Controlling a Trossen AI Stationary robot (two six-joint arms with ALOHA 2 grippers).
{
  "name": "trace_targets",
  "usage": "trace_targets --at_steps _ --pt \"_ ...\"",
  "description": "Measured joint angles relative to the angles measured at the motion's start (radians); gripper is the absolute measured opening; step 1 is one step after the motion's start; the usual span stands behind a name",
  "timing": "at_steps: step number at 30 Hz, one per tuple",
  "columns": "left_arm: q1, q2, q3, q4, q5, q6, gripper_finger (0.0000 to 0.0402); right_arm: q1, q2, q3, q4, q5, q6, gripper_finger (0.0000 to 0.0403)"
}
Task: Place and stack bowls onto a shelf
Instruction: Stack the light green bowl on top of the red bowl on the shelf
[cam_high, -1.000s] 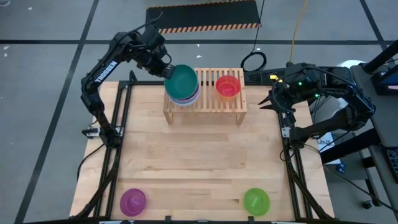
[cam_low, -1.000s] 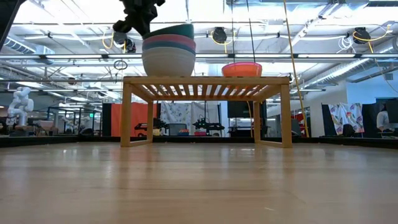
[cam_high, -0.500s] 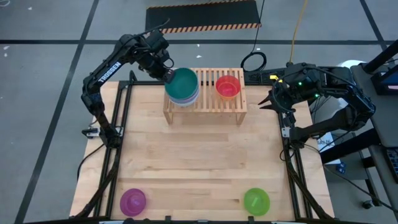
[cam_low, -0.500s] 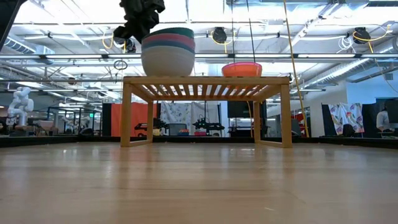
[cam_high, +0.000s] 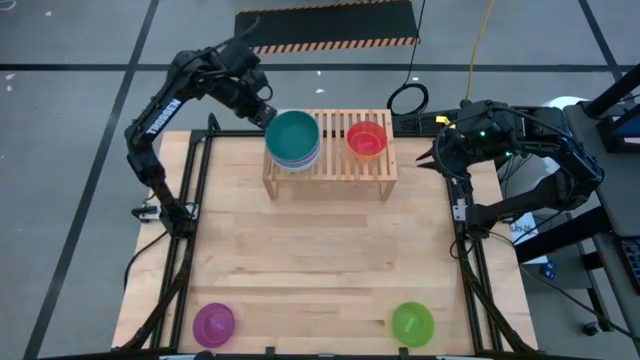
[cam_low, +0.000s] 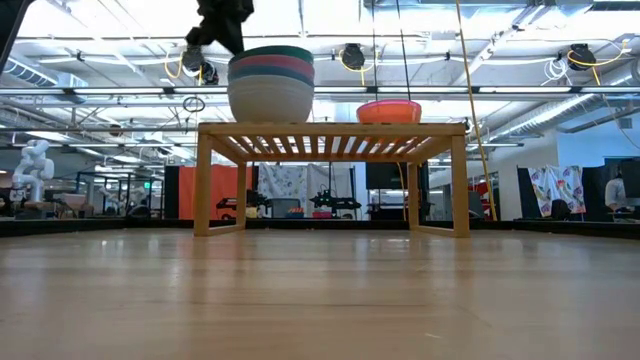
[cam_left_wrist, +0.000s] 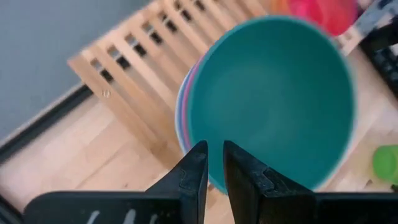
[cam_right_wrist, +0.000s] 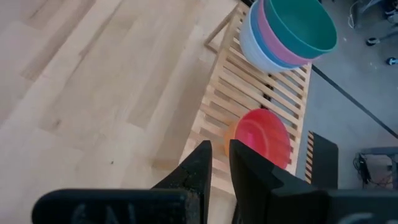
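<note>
The left gripper (cam_high: 266, 113) had let go of the teal bowl (cam_high: 293, 133) but was still close by its rim, jaws slightly apart and empty. The bowl sat on the stack on the shelf (cam_high: 375, 165); purple bowl (cam_high: 213, 322) and green bowl (cam_high: 412, 321) waited on the counter (cam_high: 320, 260). The right gripper (cam_high: 437, 160) idled beside the shelf, jaws narrowly apart.

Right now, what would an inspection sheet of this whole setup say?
Surface: wooden table, mostly bare.
Job's things: teal bowl tops a stack on the shelf; red bowl beside it; purple bowl and green bowl at the table's near edge.
Clutter: nothing seen.
Grippers: left gripper just off the teal bowl's rim, empty, fingers narrowly apart; right gripper empty, waiting at the table's right edge.
Cables: coiled cable behind the shelf.
Surroundings: grey floor, striped mat.
</note>
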Motion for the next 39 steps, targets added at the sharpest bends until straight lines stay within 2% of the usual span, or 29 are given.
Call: trace_targets --at_steps 6,12,14,19,24,27,33,39 --pt "-0.002 -0.03 0.073 -0.009 0.001 -0.023 0.0055 0.0 0.0 0.0 -0.01 -0.008 0.029 0.005" --pt "-0.045 -0.124 0.088 -0.012 0.001 0.044 0.0056 0.0 0.0 -0.002 -0.126 -0.009 0.118 0.005" --pt "-0.072 -0.158 0.088 -0.013 0.001 0.06 0.0056 0.0 0.0 -0.005 -0.123 -0.024 0.186 0.005" --pt "-0.143 -0.236 0.088 -0.013 -0.025 0.104 0.0056 0.018 -0.002 -0.005 -0.122 -0.145 0.394 0.0047" --pt "-0.209 -0.303 0.087 -0.013 -0.06 0.15 0.0056 0.082 -0.006 -0.008 -0.122 -0.179 0.542 0.0025" --pt "-0.242 -0.343 0.087 -0.013 -0.077 0.177 0.0056 0.121 -0.028 -0.008 -0.114 -0.245 0.643 0.001" --pt "-0.266 -0.409 0.087 -0.013 -0.085 0.172 0.0056 0.197 -0.092 -0.033 -0.09 -0.214 0.847 0.0003" --pt "-0.278 -0.447 0.087 -0.013 -0.105 0.151 0.0056 0.244 -0.173 -0.175 -0.122 -0.151 1.104 0.0003"
